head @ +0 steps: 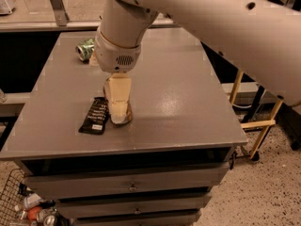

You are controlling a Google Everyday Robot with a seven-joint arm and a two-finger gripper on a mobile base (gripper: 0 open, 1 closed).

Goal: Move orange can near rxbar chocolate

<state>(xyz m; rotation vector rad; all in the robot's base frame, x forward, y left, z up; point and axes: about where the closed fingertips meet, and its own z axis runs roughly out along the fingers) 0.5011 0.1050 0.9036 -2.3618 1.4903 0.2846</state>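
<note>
Pose: arm ran in from upper right, wrist section vertical over the front-left of the tabletop. The gripper was down at the surface, fingers open around the orange can, which they mostly hid. The rxbar chocolate lay flat just left of the can. A green can lay at back-left, well apart.

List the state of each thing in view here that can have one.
gripper: low at the table, over the orange can.
orange can: on the table, mostly hidden by the gripper, close beside the rxbar chocolate.
rxbar chocolate: lying flat near the front edge, wrapper closed.
green can: lying on its side at the far left.
drawers: shut.
</note>
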